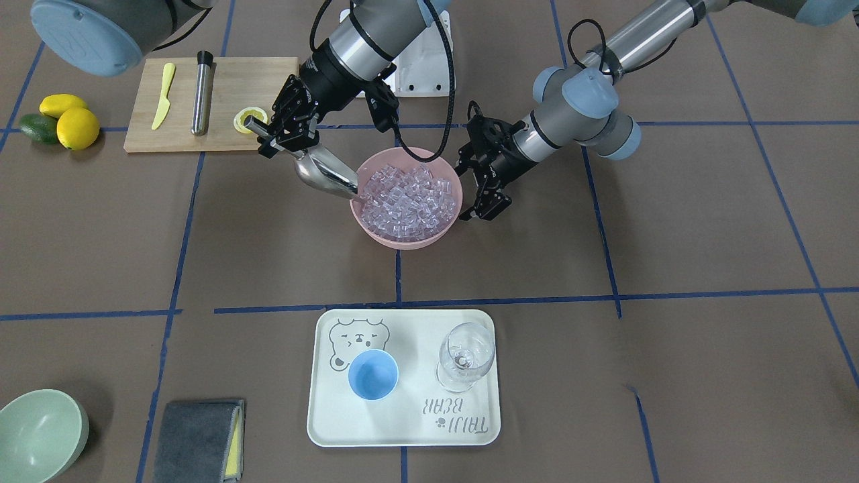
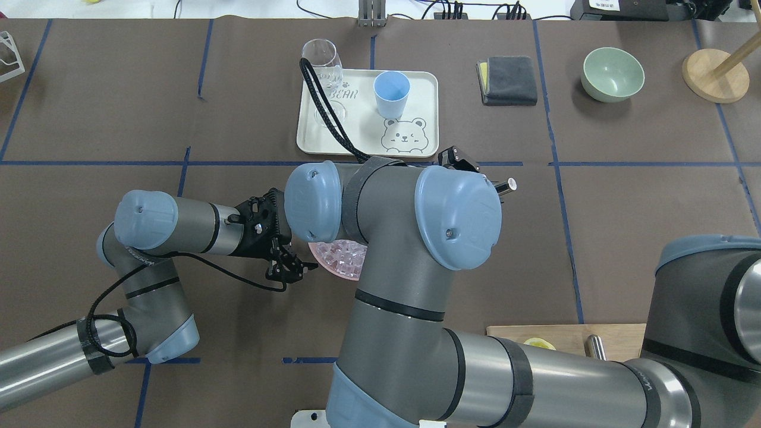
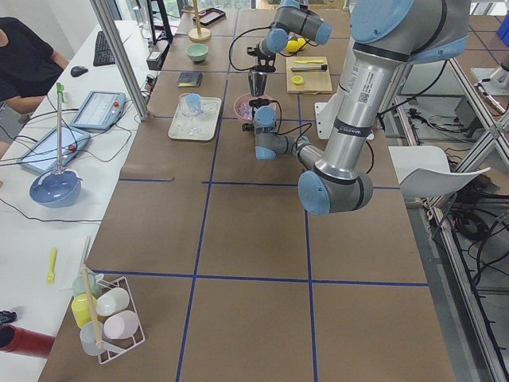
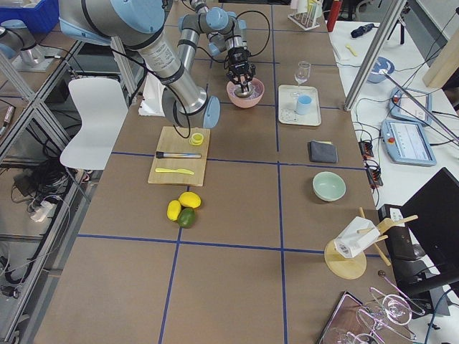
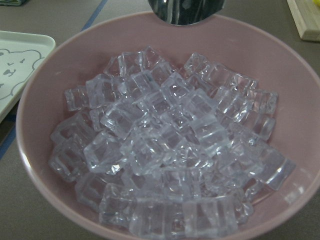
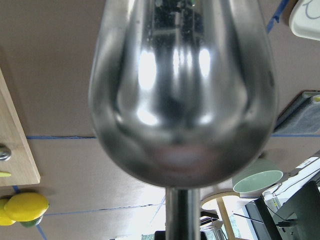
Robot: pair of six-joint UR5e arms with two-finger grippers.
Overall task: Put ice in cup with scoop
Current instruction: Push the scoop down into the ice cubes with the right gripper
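the right hand (image 1: 290,142) is clamped on the scoop (image 1: 327,173) by its stiff tubular handle, a sound hold. the ice (image 1: 406,201) looks hard, slick and loose, likely to spill if tipped. the left hand (image 1: 484,206) hangs empty, fingers apart.

A table (image 1: 704,235) covered in brown paper is crossed by blue tape lines. A pink bowl (image 1: 402,243) is set near its middle. Beyond the pink bowl, away from the robot, a white tray (image 1: 402,429) is laid. To the pink bowl's right, a wooden board (image 1: 235,87) is placed, with yellow fruits (image 1: 78,128) and a green fruit (image 1: 37,127) further out. A grey cloth (image 1: 194,439) and a pale green bowl (image 1: 37,433) are set well right of the pink bowl, on its far side.
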